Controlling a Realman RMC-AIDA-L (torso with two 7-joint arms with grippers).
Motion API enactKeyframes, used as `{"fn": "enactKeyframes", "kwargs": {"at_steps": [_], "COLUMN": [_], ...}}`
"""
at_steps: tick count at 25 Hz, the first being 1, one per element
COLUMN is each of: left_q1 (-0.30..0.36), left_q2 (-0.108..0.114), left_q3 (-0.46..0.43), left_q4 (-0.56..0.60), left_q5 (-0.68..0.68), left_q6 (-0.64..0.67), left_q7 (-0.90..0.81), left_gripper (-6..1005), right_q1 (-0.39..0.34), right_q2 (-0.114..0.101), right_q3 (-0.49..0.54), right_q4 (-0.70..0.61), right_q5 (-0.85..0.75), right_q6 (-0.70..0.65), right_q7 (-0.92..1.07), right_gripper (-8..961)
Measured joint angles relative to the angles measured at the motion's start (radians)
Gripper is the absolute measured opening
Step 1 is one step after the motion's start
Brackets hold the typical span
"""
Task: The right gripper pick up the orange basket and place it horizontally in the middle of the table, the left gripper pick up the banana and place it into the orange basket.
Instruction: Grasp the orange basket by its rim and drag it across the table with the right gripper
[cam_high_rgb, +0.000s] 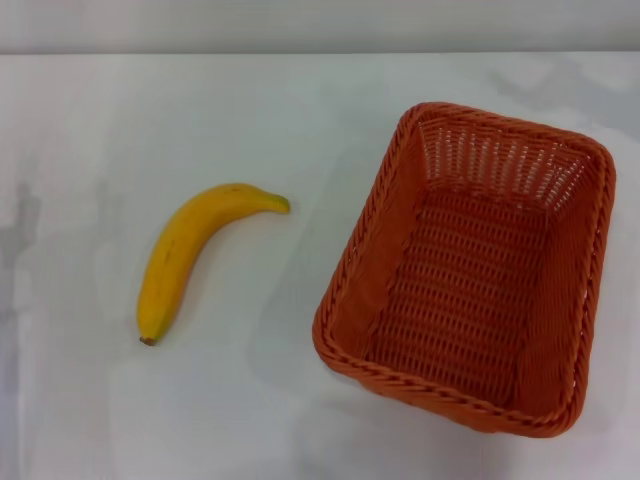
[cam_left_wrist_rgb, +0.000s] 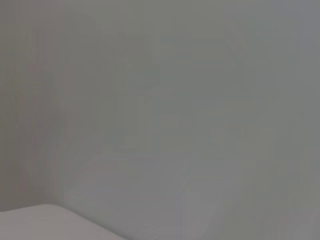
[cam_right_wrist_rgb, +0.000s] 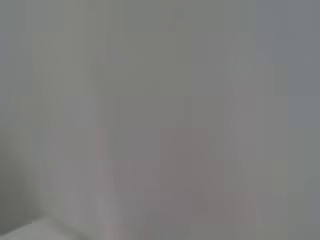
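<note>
Jaws: could not tell whether apart or together, for either arm; neither the left gripper nor the right gripper appeared in any view. Both wrist views gave only flat grey blur, with a paler band at one corner, not identifiable.

On the head view, found the orange basket (cam_high_rgb: 470, 270) on the robot's right of the table (cam_high_rgb: 90, 130), upright, open side up, turned at a slight angle with its long side running roughly away from the robot. Nothing seen inside but weave. Near rim close to the lower edge of the view but not cut off.

Found the banana (cam_high_rgb: 188, 255) lying flat on the robot's left, well apart from the basket, dark end toward the robot, stem tip pointing toward the basket.
</note>
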Motion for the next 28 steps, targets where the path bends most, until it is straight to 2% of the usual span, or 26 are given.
{"fn": "enactKeyframes", "kwargs": {"at_steps": [2,4,7,10,13,19,21,28], "left_q1": [-0.002,-0.002,-0.004,-0.006,-0.013,-0.015,-0.015,-0.018], "left_q2": [0.001,0.001,0.001,0.001,0.002,0.003,0.003,0.003], "left_q3": [0.001,0.001,0.002,0.003,0.003,0.0,0.0,0.001], "left_q4": [-0.001,-0.003,-0.009,-0.015,-0.015,-0.015,-0.016,-0.015], "left_q5": [0.0,0.0,0.001,0.02,0.031,0.051,0.051,0.053], "left_q6": [0.0,0.001,0.001,0.001,0.001,0.001,0.001,0.001], "left_q7": [0.001,0.002,0.002,0.003,0.003,0.004,0.004,0.004], "left_gripper": [872,871,870,869,868,866,865,862], "right_q1": [0.05,0.112,0.182,0.222,0.223,0.214,0.214,0.227], "right_q2": [-0.029,-0.046,-0.041,-0.013,0.014,0.088,0.11,0.148], "right_q3": [0.001,-0.001,0.001,0.006,0.007,0.007,0.007,-0.001], "right_q4": [-0.007,-0.016,-0.019,-0.021,-0.022,-0.039,-0.046,-0.016], "right_q5": [-0.096,-0.237,-0.423,-0.558,-0.636,-0.814,-0.855,-0.897], "right_q6": [0.077,0.152,0.236,0.289,0.297,0.231,0.21,0.184], "right_q7": [0.093,0.187,0.265,0.297,0.314,0.321,0.322,0.321], "right_gripper": [801,799,796,793,790,656,655,649]}}
